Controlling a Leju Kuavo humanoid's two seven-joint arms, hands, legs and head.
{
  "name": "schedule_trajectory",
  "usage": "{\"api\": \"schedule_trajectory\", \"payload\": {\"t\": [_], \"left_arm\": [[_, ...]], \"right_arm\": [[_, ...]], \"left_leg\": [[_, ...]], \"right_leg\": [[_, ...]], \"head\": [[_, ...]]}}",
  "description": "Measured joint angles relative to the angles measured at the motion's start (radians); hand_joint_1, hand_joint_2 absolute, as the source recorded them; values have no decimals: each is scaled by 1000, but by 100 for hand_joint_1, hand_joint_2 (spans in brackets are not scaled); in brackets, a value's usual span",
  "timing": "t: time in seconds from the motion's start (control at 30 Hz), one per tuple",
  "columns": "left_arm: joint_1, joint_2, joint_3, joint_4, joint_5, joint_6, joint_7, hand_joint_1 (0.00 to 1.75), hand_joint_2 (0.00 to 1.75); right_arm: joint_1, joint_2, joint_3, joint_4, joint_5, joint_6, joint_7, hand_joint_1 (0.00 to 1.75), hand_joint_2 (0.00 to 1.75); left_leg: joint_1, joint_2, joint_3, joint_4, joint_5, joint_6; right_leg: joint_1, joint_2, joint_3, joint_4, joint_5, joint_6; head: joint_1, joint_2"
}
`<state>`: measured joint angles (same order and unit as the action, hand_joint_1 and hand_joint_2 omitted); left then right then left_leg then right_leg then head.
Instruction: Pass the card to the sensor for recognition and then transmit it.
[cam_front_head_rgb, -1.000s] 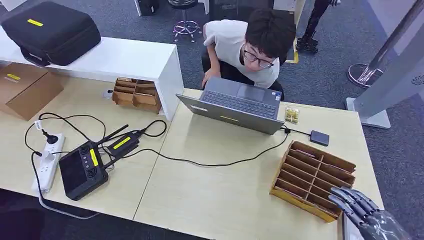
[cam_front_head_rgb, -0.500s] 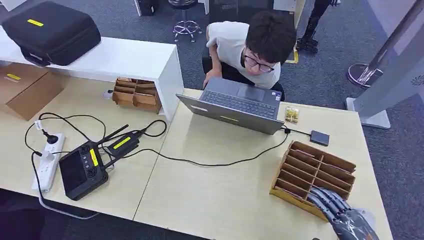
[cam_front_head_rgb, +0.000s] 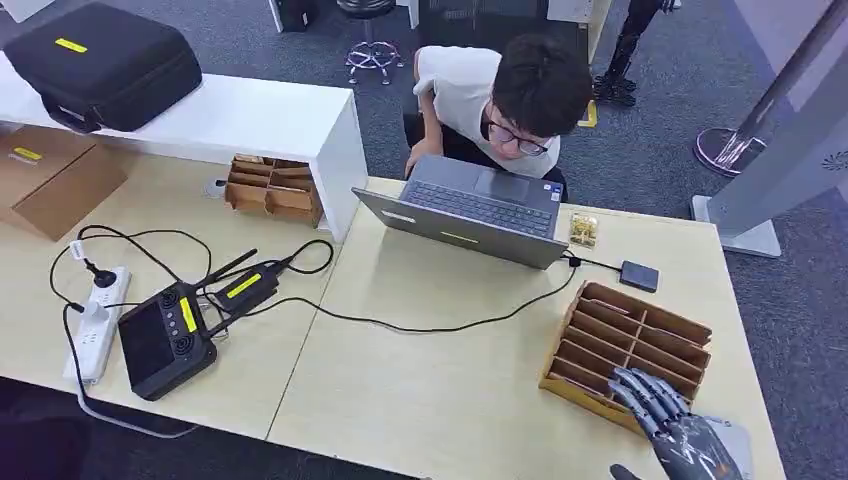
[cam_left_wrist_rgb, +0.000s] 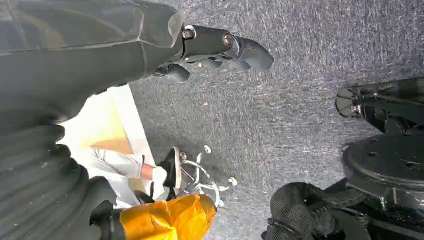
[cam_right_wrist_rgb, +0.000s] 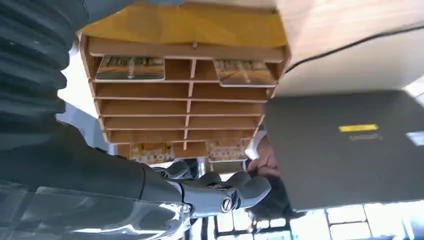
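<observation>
On the surface (cam_front_head_rgb: 450, 390), going left to right: power strip (cam_front_head_rgb: 98, 320), black controller (cam_front_head_rgb: 165, 340), laptop (cam_front_head_rgb: 470, 215), small black sensor (cam_front_head_rgb: 639, 276), card rack (cam_front_head_rgb: 625, 355). Cards (cam_right_wrist_rgb: 131, 68) stand on edge in several rack slots, long axis along the slots; their print is too blurred to read. Right hand (cam_front_head_rgb: 672, 425) hovers over the rack's near corner, fingers slightly bent and close together, holding nothing; its wrist is cut off at the frame edge. Left hand (cam_left_wrist_rgb: 215, 47) hangs over carpet, fingers loosely bent, nothing in them. A person (cam_front_head_rgb: 505, 95) leans over the laptop.
</observation>
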<state>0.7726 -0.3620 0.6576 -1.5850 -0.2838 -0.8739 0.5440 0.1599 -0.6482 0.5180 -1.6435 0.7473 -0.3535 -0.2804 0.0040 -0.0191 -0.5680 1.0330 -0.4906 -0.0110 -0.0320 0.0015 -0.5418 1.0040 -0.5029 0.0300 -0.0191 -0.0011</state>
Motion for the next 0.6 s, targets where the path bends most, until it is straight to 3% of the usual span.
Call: {"api": "schedule_trajectory", "payload": {"t": [0.33, 0.6], "left_arm": [[-31, 0, 50, 8, -68, -40, -41, 0, 175], [-41, 0, 62, 13, -74, -41, -44, 0, 175]], "right_arm": [[-16, 41, 3, 156, 31, -117, 63, 0, 175], [-20, 56, 1, 229, 41, -124, 71, 0, 175]], "left_leg": [[0, 0, 0, 0, 0, 0], [0, 0, 0, 0, 0, 0]], "right_leg": [[0, 0, 2, 0, 0, 0], [0, 0, 2, 0, 0, 0]], "head": [[0, 0], [0, 0]]}}
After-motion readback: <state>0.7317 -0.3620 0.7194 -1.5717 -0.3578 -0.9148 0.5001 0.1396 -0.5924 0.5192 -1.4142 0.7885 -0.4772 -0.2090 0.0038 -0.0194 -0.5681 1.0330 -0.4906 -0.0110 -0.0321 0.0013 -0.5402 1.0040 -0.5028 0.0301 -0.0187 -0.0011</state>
